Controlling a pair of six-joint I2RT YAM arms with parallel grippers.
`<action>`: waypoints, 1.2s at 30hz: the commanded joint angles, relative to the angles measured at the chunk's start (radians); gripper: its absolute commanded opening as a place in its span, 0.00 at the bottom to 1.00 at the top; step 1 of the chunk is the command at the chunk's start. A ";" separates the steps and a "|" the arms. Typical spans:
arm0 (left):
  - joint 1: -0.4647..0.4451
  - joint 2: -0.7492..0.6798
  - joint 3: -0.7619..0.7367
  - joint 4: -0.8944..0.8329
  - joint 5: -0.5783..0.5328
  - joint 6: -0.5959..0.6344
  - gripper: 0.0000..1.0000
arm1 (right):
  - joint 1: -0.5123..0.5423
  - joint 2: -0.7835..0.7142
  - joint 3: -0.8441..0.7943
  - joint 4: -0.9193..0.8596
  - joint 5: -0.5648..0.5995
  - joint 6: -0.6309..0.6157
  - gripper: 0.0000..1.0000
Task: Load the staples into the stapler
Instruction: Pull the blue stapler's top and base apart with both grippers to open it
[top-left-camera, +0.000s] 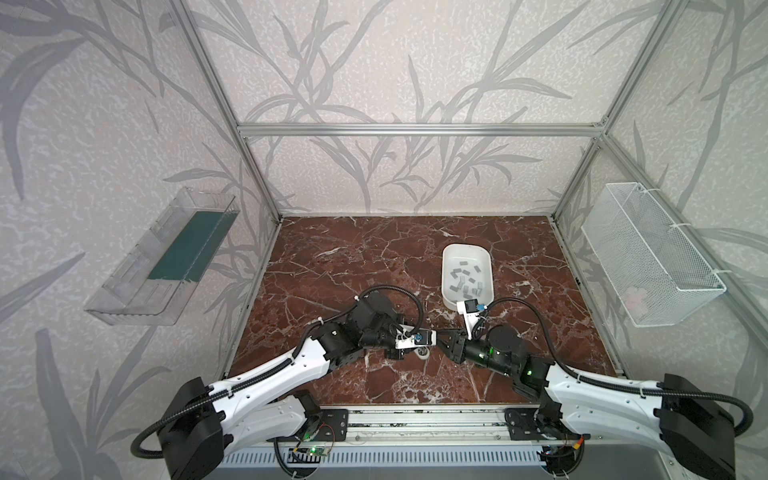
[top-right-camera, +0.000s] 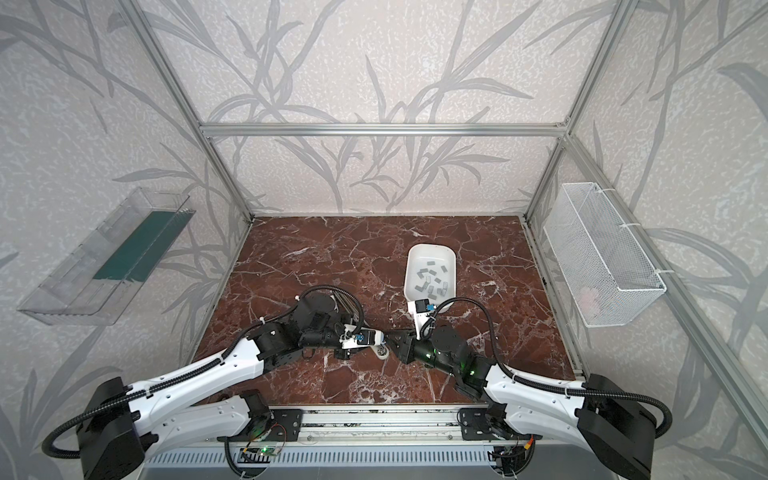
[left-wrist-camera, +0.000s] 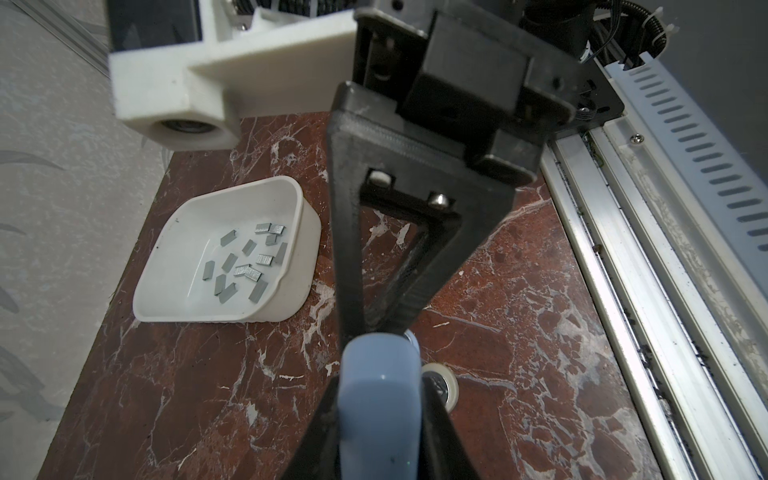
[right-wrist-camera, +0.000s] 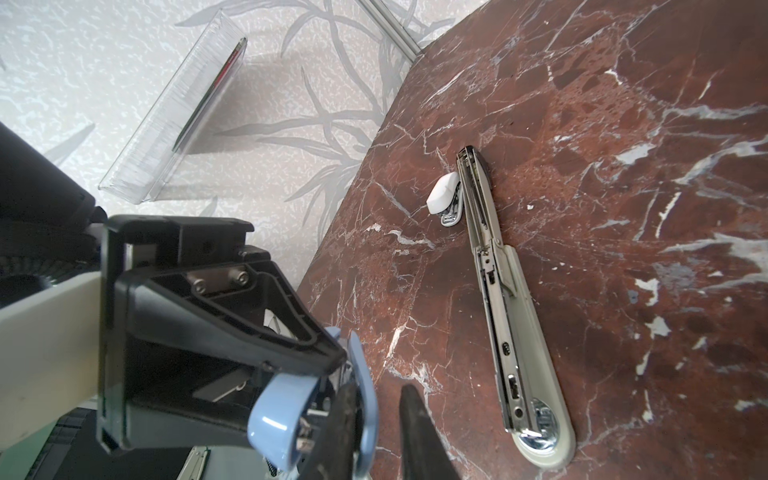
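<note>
Staples (top-left-camera: 465, 279) sitting in the white tub (top-left-camera: 447, 266), right of middle on the surface (top-left-camera: 332, 270). There are a dozen or so short flat grey metal strips, loose across its floor at all angles, a few overlapping. And the stapler (left-wrist-camera: 376, 374): small, pale blue, rounded and glossy, pinched in the left gripper (left-wrist-camera: 378, 415) near front centre. In the right wrist view its blue shell (right-wrist-camera: 274, 419) gapes, metal innards showing.
</note>
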 joint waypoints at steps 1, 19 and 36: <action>-0.005 -0.018 0.006 0.091 0.030 0.009 0.00 | -0.006 0.030 0.022 0.081 -0.053 0.033 0.21; 0.145 -0.018 -0.032 0.252 0.186 -0.098 0.00 | -0.066 0.130 -0.017 0.234 -0.121 0.125 0.00; 0.266 -0.163 -0.149 0.381 0.353 -0.192 0.00 | -0.222 0.170 -0.112 0.230 -0.125 0.143 0.00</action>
